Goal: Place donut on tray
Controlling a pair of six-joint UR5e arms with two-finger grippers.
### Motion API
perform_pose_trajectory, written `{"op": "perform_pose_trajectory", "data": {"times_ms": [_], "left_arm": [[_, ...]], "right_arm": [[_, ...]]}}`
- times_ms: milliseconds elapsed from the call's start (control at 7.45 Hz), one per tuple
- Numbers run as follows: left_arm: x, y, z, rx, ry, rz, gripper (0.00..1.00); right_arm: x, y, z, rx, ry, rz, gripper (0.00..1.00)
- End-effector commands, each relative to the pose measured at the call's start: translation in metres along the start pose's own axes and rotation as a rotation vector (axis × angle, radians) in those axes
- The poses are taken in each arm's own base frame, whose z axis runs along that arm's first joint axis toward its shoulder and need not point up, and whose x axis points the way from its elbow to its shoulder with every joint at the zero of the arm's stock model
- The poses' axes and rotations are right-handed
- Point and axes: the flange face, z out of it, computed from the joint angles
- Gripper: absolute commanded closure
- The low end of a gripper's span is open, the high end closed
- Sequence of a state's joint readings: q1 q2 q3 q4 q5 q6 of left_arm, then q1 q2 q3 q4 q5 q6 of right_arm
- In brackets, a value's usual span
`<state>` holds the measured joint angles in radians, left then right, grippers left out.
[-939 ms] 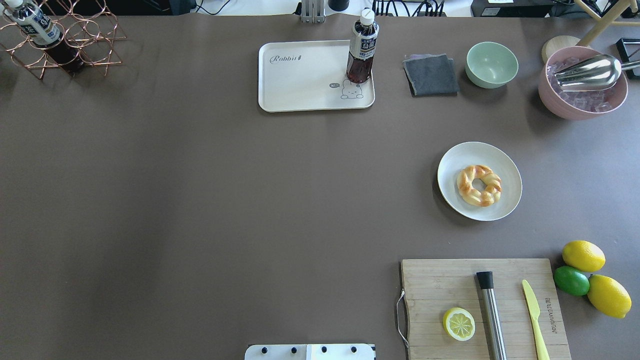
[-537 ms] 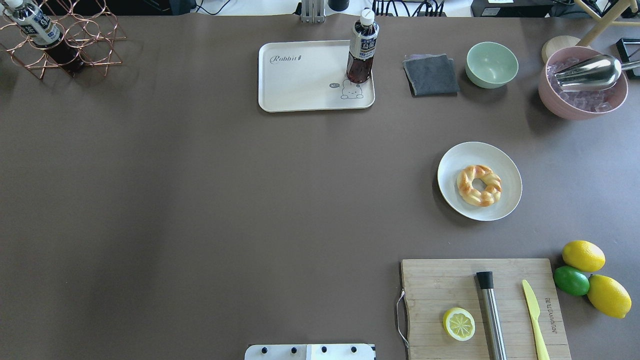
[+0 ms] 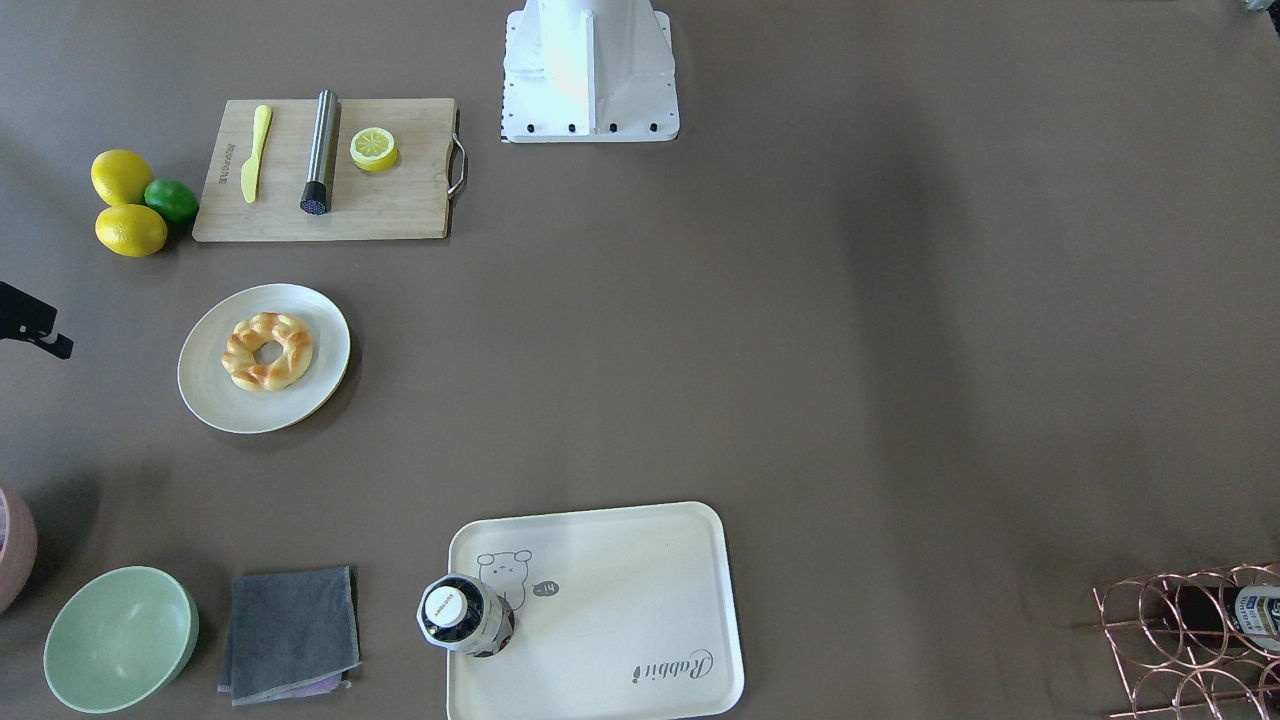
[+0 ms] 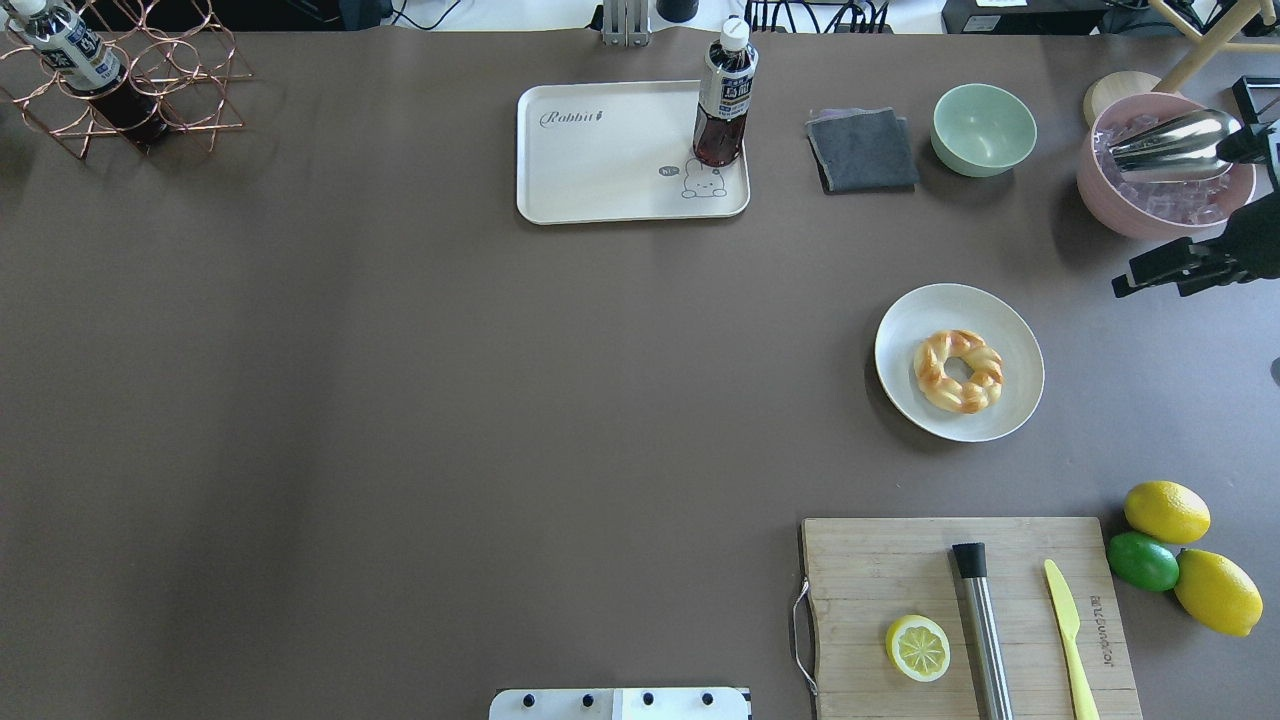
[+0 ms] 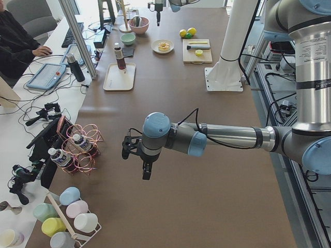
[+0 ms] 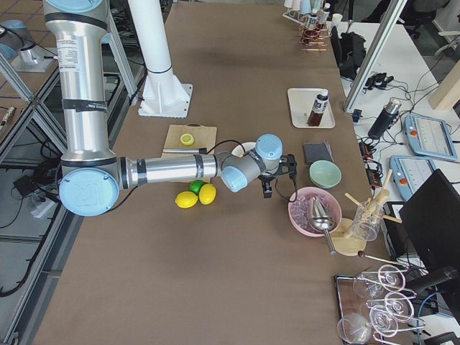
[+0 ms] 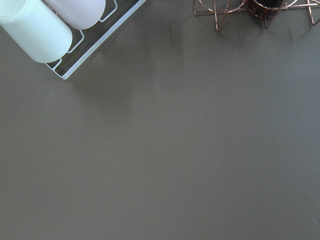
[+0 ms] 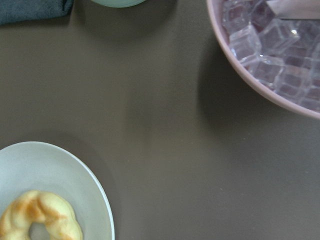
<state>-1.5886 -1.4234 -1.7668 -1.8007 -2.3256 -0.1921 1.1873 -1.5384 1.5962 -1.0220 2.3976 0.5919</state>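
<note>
The donut (image 4: 958,371), a golden-brown braided ring with glossy darker patches, is being carried by the plate (image 4: 905,325) on the bench (image 4: 400,400), well apart from the tray (image 4: 610,170). The right tool (image 4: 1122,280) is being held spread near the plate, pinching nothing. The left tool is open too.

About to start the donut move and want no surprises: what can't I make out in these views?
Left gripper: only the exterior left view shows it, open.
Donut: cut by the right wrist view's bottom edge.
Tray: corner under the bottle hidden in the overhead.
Right gripper: wrist cut off by the overhead's right edge.
</note>
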Motion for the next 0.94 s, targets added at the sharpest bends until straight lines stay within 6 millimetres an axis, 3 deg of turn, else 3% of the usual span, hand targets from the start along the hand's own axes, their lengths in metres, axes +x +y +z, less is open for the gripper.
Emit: {"op": "perform_pose_trajectory", "data": {"times_ms": [0,402,671,805], "left_arm": [[0.001,0.002,-0.002,-0.002,0.038,-0.01,0.02],[0.003,0.002,-0.003,-0.006,0.057,-0.01,0.02],[0.001,0.003,-0.005,-0.004,0.056,-0.017,0.02],[0.002,0.0,-0.006,-0.002,0.056,-0.017,0.02]], "right_arm": [[-0.034,-0.001,0.065,0.044,-0.061,0.054,0.01],[-0.077,0.016,0.109,0.025,-0.052,0.042,0.01],[-0.08,0.023,0.111,0.016,-0.055,0.037,0.01],[-0.08,0.024,0.112,0.012,-0.055,0.038,0.09]]}}
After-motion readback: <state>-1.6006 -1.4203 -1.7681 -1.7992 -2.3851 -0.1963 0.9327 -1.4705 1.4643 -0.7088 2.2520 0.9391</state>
